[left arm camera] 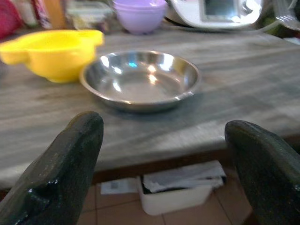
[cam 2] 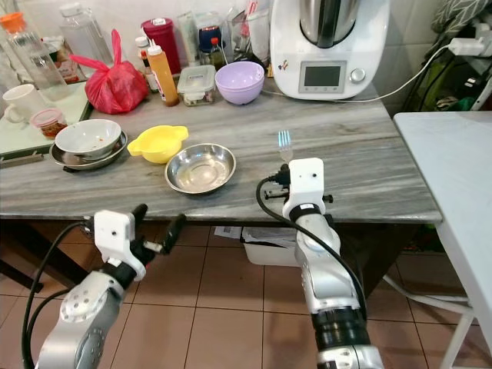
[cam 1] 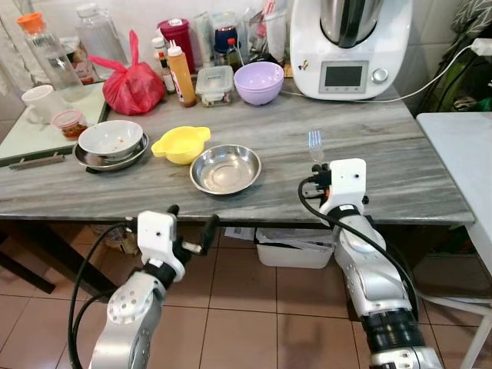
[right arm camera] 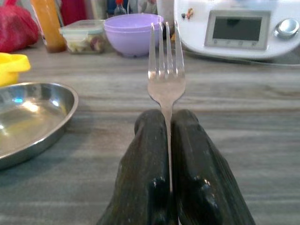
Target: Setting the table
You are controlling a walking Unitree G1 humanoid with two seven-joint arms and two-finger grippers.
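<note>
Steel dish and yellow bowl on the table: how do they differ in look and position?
The steel dish is round, shallow and shiny metal, while the yellow bowl is matte, deeper and has ear-like handles on its rim. The steel dish sits nearer the table's front edge, ahead of the open left gripper; the yellow bowl lies farther back and to the robot's left of it. Both stand upright and look empty.

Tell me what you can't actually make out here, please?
- Fork: its handle is hidden between the right gripper fingers in the right wrist view.
- Food box: what is inside is too small to tell in the left eye view.
- Yellow bowl: blurred in the left wrist view, and its inside is hidden by its wall.
- Mug: what it holds is hidden by its rim.
</note>
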